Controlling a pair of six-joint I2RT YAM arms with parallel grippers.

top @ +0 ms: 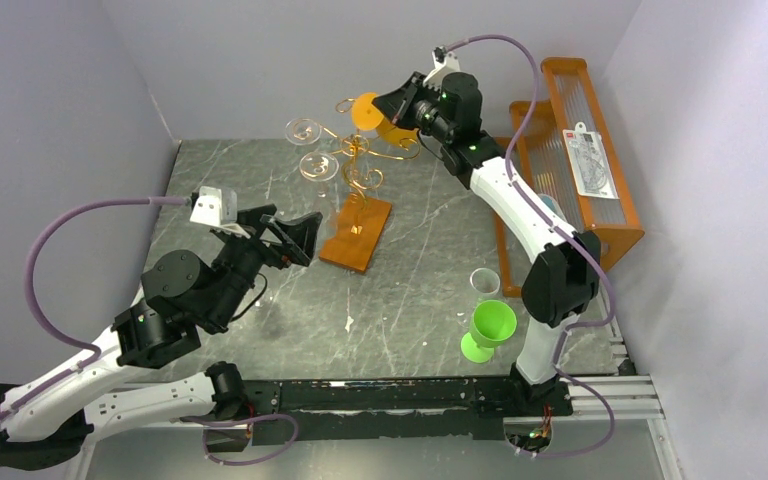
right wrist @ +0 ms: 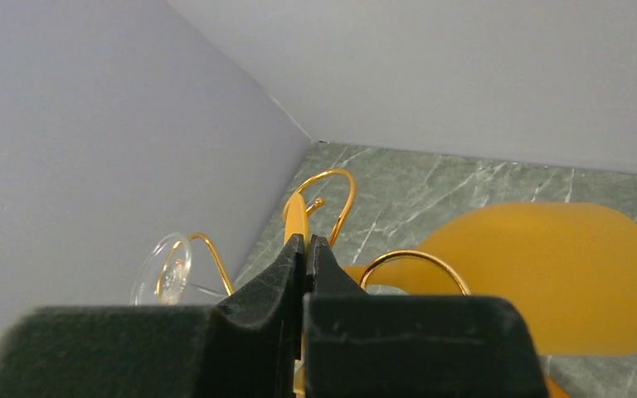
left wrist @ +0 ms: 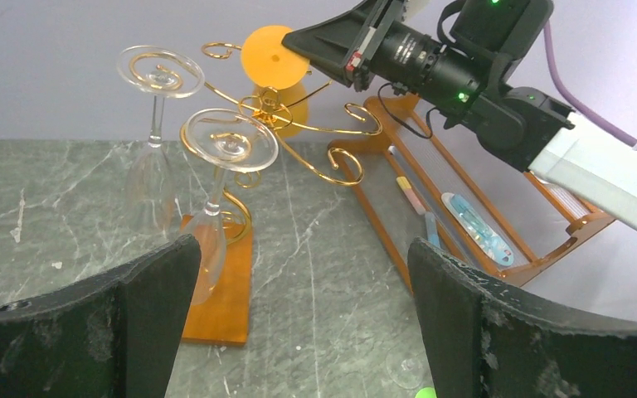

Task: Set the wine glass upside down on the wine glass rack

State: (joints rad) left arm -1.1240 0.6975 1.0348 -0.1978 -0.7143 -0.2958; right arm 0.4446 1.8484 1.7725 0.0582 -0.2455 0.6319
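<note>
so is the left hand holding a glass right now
No, the left hand is wide open in the left wrist view, with nothing gripped in it.

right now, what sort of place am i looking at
Likely a robot test cell: bare grey walls box in a marble-look table, two robot arms are bolted at its near edge, with a wine glass rack and orange wine glass as props.

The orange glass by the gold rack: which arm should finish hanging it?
Right. The right gripper is shut on the foot of the orange glass, holding it upside down among the curled arms of the rack. The left gripper is open, empty and nearer the front.
</note>
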